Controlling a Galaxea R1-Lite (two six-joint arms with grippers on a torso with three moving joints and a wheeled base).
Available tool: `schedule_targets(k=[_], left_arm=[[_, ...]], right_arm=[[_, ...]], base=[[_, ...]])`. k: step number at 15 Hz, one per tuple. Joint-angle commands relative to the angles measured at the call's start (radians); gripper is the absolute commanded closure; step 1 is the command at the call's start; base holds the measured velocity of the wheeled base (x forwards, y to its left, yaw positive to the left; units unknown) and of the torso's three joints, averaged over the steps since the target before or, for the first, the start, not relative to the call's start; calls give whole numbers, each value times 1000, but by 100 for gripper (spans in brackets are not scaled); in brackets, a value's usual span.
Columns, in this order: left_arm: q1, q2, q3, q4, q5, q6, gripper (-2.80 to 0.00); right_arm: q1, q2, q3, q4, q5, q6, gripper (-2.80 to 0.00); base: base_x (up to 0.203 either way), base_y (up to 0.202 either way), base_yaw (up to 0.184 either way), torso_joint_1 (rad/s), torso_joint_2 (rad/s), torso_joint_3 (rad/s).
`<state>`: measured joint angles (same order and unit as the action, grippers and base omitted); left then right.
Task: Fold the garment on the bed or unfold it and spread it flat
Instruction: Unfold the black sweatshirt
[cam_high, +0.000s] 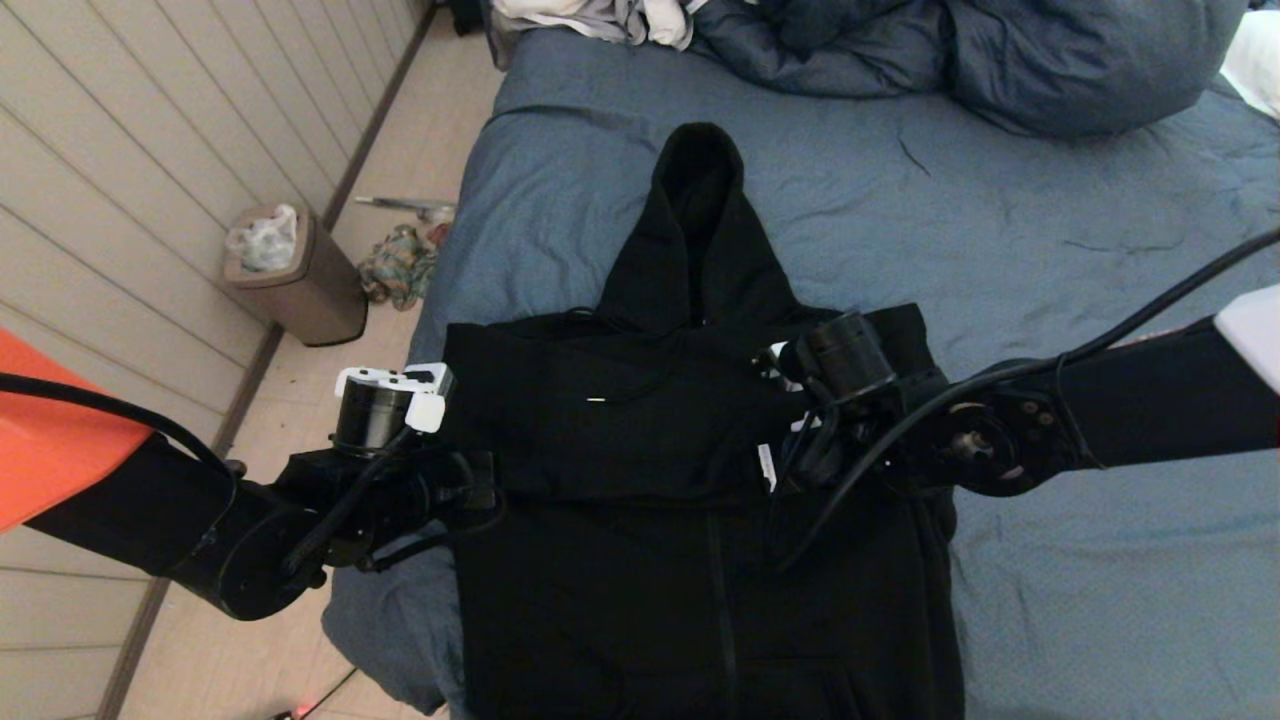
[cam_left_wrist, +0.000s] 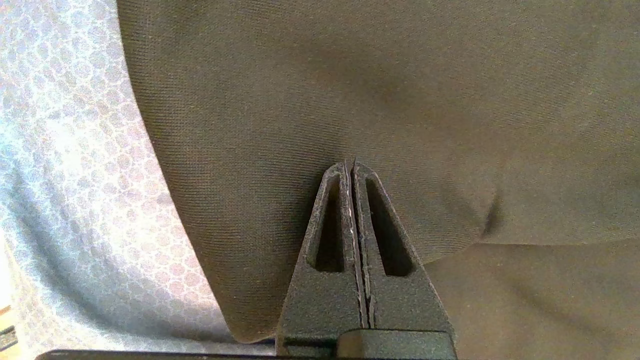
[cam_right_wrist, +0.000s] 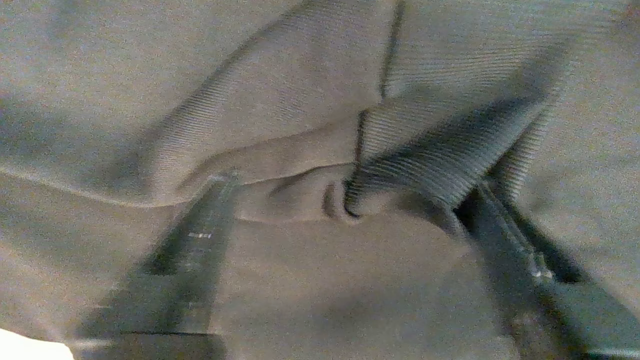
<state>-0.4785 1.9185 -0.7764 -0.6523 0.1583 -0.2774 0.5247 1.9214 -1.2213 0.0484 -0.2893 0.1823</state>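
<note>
One bin (cam_high: 300, 280) stands on the floor beside the bed (cam_high: 1050, 250), crumpled plastic in it. On the bed lies the black garment (cam_high: 640, 520), hood toward the duvet (cam_high: 1000, 60). My left tool (cam_left_wrist: 350, 167) is pressed together against its edge; my right tool (cam_right_wrist: 345, 200) is spread over its folds.

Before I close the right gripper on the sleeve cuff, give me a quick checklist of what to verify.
1. Right gripper open, fingers either side of the ribbed cuff: ok.
2. Only one layer between its fingers: cannot tell, cloth is bunched.
3. Left gripper shut, tips against the hoodie near its left edge: ok.
4. Left gripper actually pinching cloth: cannot tell.
5. Hoodie lying on the bed, hood pointing away: ok.
6. Duvet away from the hoodie: ok.
</note>
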Motion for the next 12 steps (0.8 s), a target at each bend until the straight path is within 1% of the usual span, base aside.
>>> schedule_targets(k=[1,6,9,12], left_arm=[[0,8,0,-8,1,-3,0],[0,11,0,-10,1,-2,0],[0,8,0,-12,1,-3,0],[0,10,0,-12,1,-3,0]], right_arm=[[0,29,3,-9,-5,4,0],[-8,41,15,-13,-6,8,0],[1,25,-18,-45,-7,8,0],[19,-3,-75,-46,-7,5,0]], base=[[0,0,0,0,0,0],[0,0,0,0,0,0],[0,0,0,0,0,0],[0,0,0,0,0,0]])
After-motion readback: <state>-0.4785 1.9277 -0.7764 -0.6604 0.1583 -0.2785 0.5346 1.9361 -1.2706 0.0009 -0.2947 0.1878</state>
